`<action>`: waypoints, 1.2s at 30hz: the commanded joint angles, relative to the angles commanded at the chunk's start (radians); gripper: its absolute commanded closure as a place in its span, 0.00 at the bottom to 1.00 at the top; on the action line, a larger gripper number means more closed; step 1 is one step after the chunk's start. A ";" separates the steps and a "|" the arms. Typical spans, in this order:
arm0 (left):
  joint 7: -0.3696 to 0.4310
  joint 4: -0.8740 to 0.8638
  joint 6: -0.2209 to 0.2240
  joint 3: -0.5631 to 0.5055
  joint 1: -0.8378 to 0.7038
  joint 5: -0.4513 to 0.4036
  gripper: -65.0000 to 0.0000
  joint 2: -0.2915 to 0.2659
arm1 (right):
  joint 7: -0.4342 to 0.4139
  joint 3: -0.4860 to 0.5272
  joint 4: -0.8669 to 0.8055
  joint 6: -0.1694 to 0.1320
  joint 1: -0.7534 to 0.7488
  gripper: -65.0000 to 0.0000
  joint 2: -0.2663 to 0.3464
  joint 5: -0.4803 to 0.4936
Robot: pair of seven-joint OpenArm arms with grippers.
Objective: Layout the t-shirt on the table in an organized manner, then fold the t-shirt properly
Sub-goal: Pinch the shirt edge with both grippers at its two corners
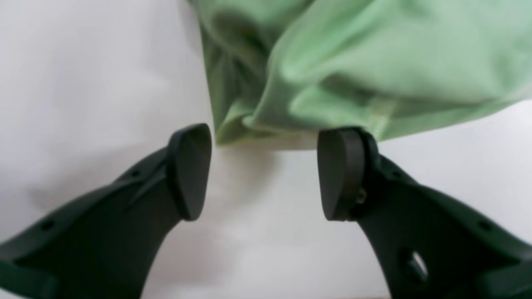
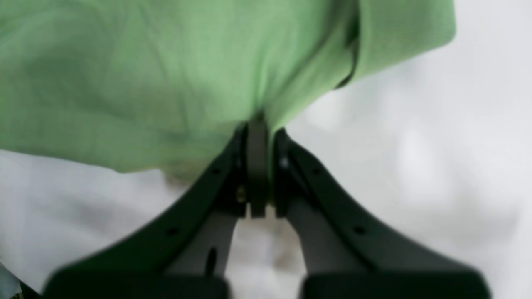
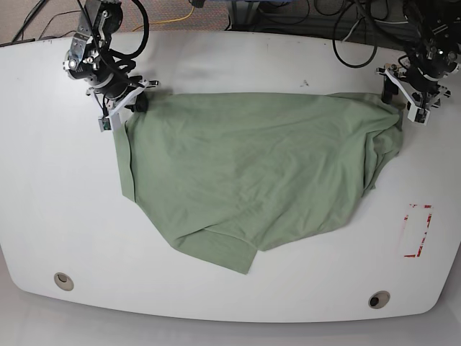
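**One corner pinched, the other let go**

The t-shirt (image 3: 252, 173) lies spread across the middle of the table (image 3: 230, 303), stretched wide along its far edge and bunched into a skewed point toward the near side, with one flap doubled under. The right gripper (image 2: 258, 124) has its jaws pressed together on a fold of the cloth at the far corner on the base view's left. The left gripper (image 1: 266, 170) stands with its jaws wide apart and nothing between them — the shirt's hem sits just beyond its fingertips, one pad touching or nearly touching the edge.

The likely trouble from here is lopsided tension. With only one corner held, any pull by the right arm would probably drag the whole garment sideways rather than flatten it, and the rumpled ridge on the left arm's side could deepen. If the left gripper closes where it stands, it may catch only the outermost layer, or several stacked folds at once — the wrist view is too blurred to tell how many layers lie there. The tucked flap near the front would then stay buried in whatever fold comes after.

The tabletop is glossy white with rounded corners, so the cotton should slide easily. Two round grommet holes (image 3: 63, 280) sit near the front edge, and a red tape rectangle (image 3: 418, 231) marks the surface just beside the shirt. Dark cables (image 3: 353, 36) trail behind the far edge.
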State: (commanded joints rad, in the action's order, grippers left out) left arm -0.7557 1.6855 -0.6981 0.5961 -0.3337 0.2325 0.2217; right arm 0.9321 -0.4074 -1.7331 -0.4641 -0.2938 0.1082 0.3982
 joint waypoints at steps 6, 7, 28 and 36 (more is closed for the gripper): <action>0.014 -0.035 0.000 -0.002 0.005 -0.003 0.41 0.012 | 0.000 0.000 0.000 0.000 0.000 1.00 0.000 0.000; 0.026 -0.037 0.000 -0.002 0.005 -0.003 0.41 0.012 | 0.000 0.000 0.000 0.000 0.000 1.00 0.000 0.000; 0.077 -0.143 0.000 -0.066 0.098 -0.118 0.42 0.017 | 0.000 0.000 0.000 0.000 0.003 1.00 -0.002 0.000; 0.077 -0.146 0.000 -0.075 0.101 -0.121 0.80 0.026 | 0.000 0.000 0.000 0.000 0.005 1.00 -0.002 0.000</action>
State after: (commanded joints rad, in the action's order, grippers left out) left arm -0.6790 1.5397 -0.6981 0.5209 -0.2325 0.1112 0.2478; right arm 0.9321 -0.4074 -1.7331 -0.4641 -0.2892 0.1066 0.3982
